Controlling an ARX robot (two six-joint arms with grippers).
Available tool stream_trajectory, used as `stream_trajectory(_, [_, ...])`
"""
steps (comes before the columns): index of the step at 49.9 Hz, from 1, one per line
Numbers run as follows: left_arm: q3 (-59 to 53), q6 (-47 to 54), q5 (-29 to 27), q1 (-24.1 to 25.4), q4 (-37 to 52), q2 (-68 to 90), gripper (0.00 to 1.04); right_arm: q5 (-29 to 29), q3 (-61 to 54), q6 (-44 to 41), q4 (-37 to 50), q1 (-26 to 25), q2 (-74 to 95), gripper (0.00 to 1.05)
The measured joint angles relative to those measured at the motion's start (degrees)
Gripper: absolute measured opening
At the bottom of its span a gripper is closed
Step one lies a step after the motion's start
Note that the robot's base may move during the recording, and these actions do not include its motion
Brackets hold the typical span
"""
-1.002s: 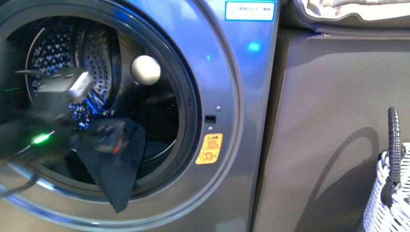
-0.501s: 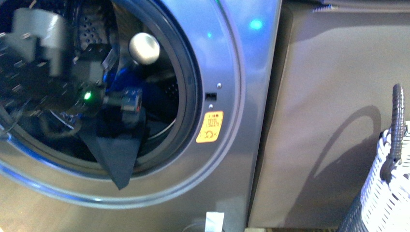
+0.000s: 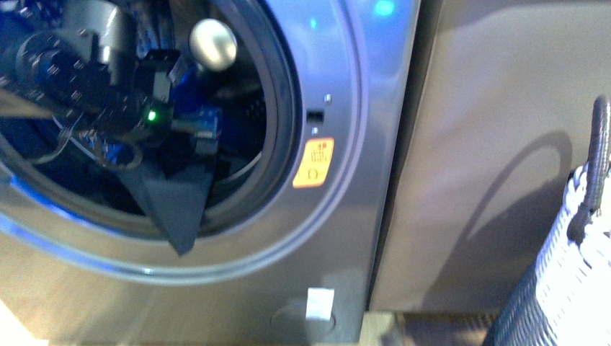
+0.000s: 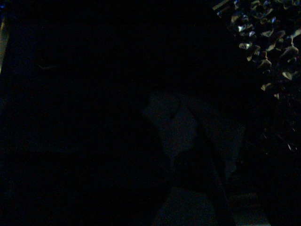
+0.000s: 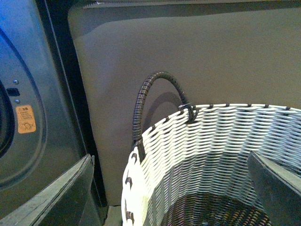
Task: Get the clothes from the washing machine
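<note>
The washing machine (image 3: 346,216) is a grey front-loader with its round porthole open and an orange sticker (image 3: 313,163) beside it. My left gripper (image 3: 204,138) reaches into the porthole and is open near the clothes (image 3: 176,209), a dark, almost black cloth that hangs in a point over the lower rim. The left wrist view is dark. My right gripper (image 5: 171,195) is open, with its fingers (image 5: 61,193) spread over the mouth of a white woven basket (image 5: 211,141). The washing machine (image 5: 42,117) shows at that view's edge.
The basket (image 3: 576,288), with its dark arched handle (image 3: 594,166), stands at the far right. A plain grey-brown panel (image 3: 490,144) fills the space between it and the machine. A pale round knob (image 3: 212,42) sits inside the porthole's upper rim.
The front view has dropped lower along the machine. My left arm has risen and moved right inside the porthole, with the clothes still hanging over the lower rim.
</note>
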Motion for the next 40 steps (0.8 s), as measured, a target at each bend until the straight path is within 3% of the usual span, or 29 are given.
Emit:
stream_trajectory(23, [13.4, 0.9, -5.3, 2.3, -9.2, 8.1, 0.98, 0.0, 0.0, 0.0, 0.0, 0.0, 0.0, 0.97])
stream_trajectory(30, [17.6, -0.7, -5.2, 2.2, -13.2, 10.8, 0.98, 0.0, 0.0, 0.0, 0.0, 0.0, 0.0, 0.97])
stream_trajectory(40, [21.8, -8.4, 0.0, 1.8, -18.5, 13.1, 0.98, 0.0, 0.0, 0.0, 0.0, 0.0, 0.0, 0.97])
